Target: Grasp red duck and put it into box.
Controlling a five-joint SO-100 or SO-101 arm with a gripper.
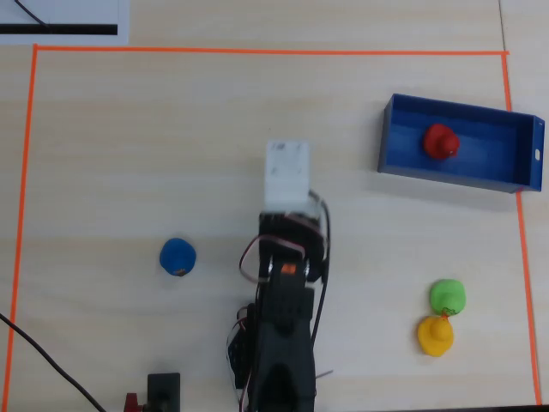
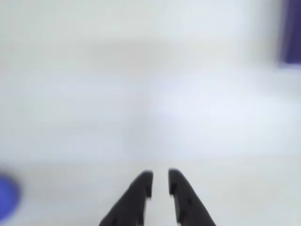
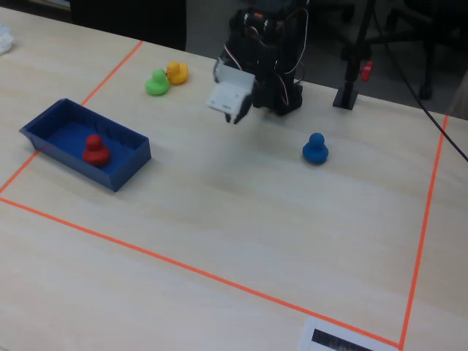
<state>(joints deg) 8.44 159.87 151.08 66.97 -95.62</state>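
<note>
The red duck (image 1: pixel 441 142) stands upright inside the blue box (image 1: pixel 480 178) at the right of the overhead view; in the fixed view the duck (image 3: pixel 94 149) is in the box (image 3: pixel 126 170) at the left. My gripper (image 2: pixel 160 176) is drawn back near the arm's base, well away from the box. Its jaws stand almost together with only a thin slit between them, and nothing is held. In the fixed view the gripper (image 3: pixel 238 116) hangs just above the table under the white camera mount (image 3: pixel 229 93).
A blue duck (image 1: pixel 177 257) sits left of the arm in the overhead view. A green duck (image 1: pixel 447 296) and a yellow duck (image 1: pixel 435 335) touch at the lower right. Orange tape (image 1: pixel 257 51) borders the work area.
</note>
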